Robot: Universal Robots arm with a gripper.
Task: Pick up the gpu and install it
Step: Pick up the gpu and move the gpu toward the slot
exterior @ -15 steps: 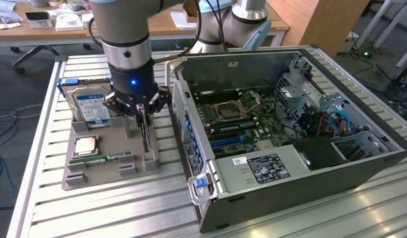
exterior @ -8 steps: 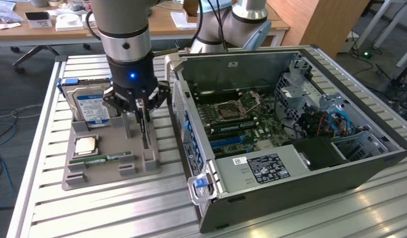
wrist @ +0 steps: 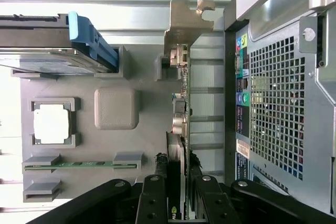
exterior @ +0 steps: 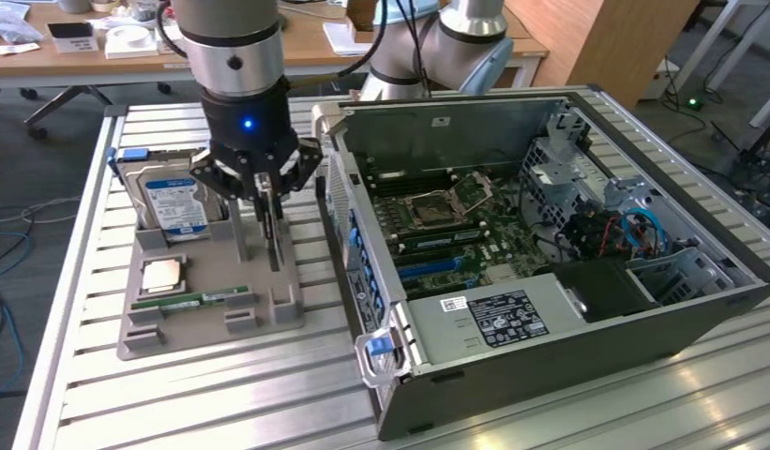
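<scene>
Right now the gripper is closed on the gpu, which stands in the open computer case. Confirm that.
Wrong place: the gripper is closed on the gpu, but it is held above the grey holder tray beside the computer case, as the exterior view shows.

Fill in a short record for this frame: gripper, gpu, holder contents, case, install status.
gripper: closed on the gpu, above the holder
gpu: upright, edge-on between the fingers, above its slot in the holder
holder contents: hard drive, CPU, RAM stick
case: open, on the exterior view's right of the holder
install: not done
</scene>
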